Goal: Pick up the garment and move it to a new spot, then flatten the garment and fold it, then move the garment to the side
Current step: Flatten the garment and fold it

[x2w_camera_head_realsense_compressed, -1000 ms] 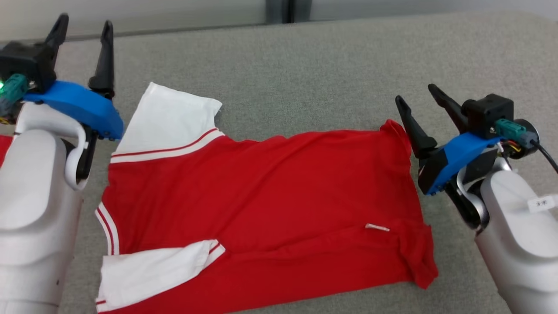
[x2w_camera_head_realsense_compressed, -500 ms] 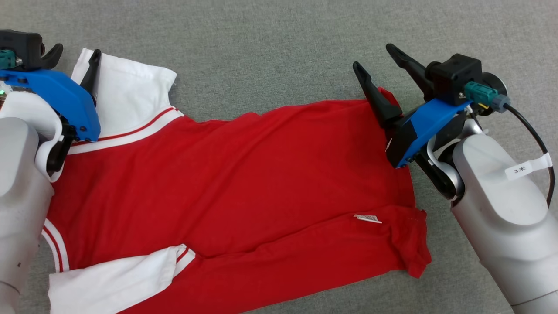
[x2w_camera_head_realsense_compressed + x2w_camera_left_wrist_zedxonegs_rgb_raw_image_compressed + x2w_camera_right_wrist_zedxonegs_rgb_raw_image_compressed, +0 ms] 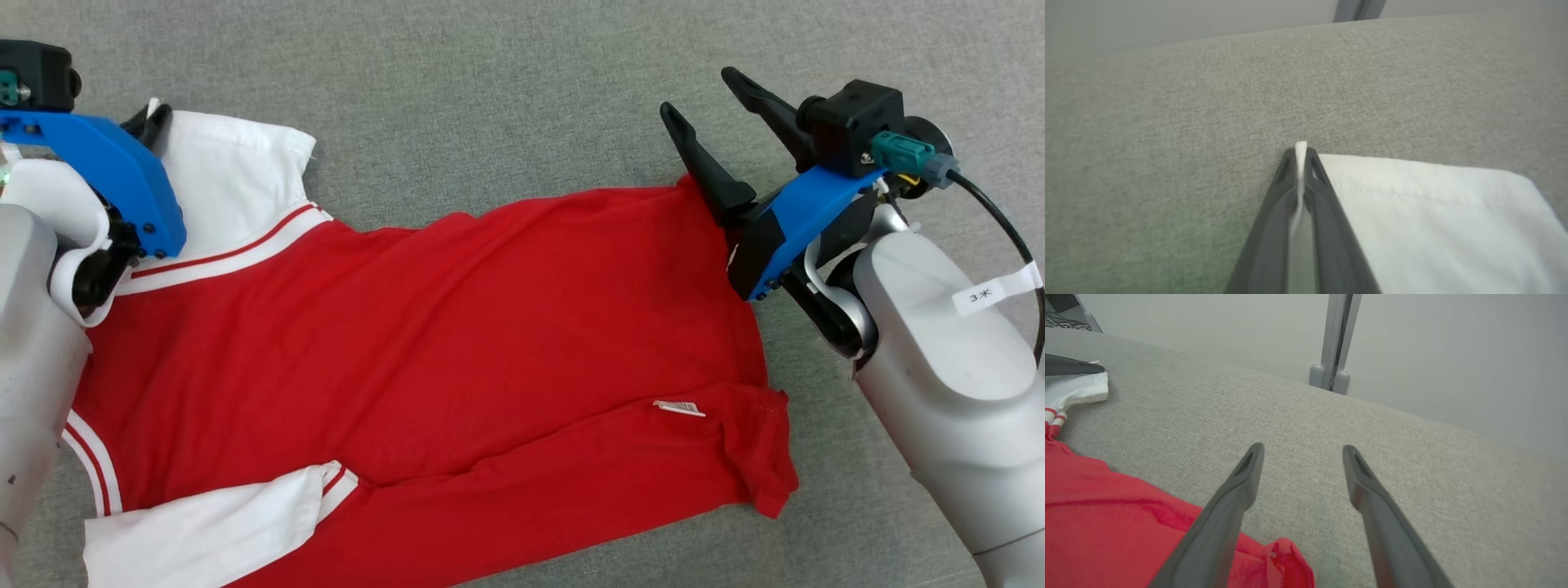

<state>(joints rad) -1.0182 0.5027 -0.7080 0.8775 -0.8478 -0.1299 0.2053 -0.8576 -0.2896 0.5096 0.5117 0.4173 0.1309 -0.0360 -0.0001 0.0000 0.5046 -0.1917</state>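
The garment (image 3: pixel 457 327) runs off the bottom edge (the left forearm (image 3: pixel 33 367) hides one side); its label (image 3: pixel 679 407), perhaps barcoded, is illegible.

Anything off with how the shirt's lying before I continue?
Yes. The garment isn't flat: its near edge is folded over the body, exposing a white tag, and the near-right corner is bunched. The near white sleeve lies folded onto the red.

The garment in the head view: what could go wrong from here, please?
1. The left gripper is shut on only the thin edge of the white sleeve; it may slip out when lifted.
2. The right gripper is open, its tips over the grey surface beyond the red hem corner; closing may catch little cloth, so the garment would rise unevenly.
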